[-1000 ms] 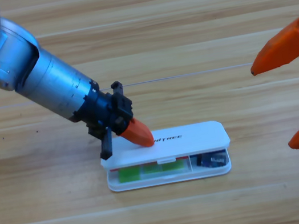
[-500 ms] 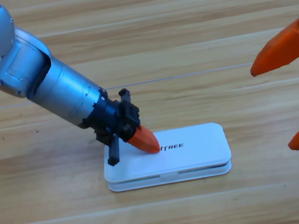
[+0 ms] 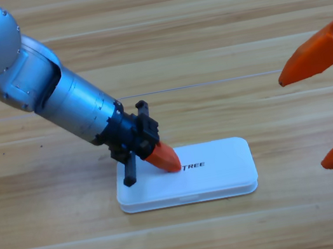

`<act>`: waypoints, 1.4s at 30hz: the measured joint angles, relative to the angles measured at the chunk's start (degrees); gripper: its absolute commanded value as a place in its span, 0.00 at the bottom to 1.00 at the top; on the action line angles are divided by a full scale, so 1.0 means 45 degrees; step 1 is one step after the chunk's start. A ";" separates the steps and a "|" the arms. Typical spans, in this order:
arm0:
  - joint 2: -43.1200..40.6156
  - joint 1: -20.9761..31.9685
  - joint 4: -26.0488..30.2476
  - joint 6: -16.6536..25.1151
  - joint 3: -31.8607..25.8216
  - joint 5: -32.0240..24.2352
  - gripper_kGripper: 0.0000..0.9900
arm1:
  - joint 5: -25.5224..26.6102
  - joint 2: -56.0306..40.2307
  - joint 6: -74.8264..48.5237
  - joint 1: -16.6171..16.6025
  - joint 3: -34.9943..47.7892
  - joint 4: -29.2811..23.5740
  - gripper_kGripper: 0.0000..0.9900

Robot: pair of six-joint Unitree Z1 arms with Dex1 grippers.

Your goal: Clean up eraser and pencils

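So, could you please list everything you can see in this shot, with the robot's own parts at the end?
Case: one, white, lid down, lying lengthwise at the centre of the table, printed letters on top; nothing of its contents shows.
Table: one, light wood planks, fills the view.
Left arm: one, grey, reaching in from the upper left.
Left gripper: one, black with orange fingers, tip resting on the left part of the lid.
Right gripper: one, two orange fingers spread apart at the right edge, waiting.

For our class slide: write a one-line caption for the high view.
Left gripper presses on the closed white case on the wooden table; right gripper waits open at the right edge.
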 measured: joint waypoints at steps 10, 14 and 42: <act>0.0024 -0.0036 -0.0169 0.0000 0.0098 0.0062 0.00 | 0.0000 0.0033 0.0000 0.0069 0.0000 0.0000 0.94; 0.0001 -0.0074 -0.0090 0.0000 0.0050 0.0151 0.00 | 0.0000 0.0033 0.0000 0.0070 0.0000 0.0000 0.94; -0.6708 -0.0132 0.5573 -0.0246 -0.1167 0.0404 1.00 | 0.0000 0.0523 0.0138 0.0409 -0.0061 0.0000 0.94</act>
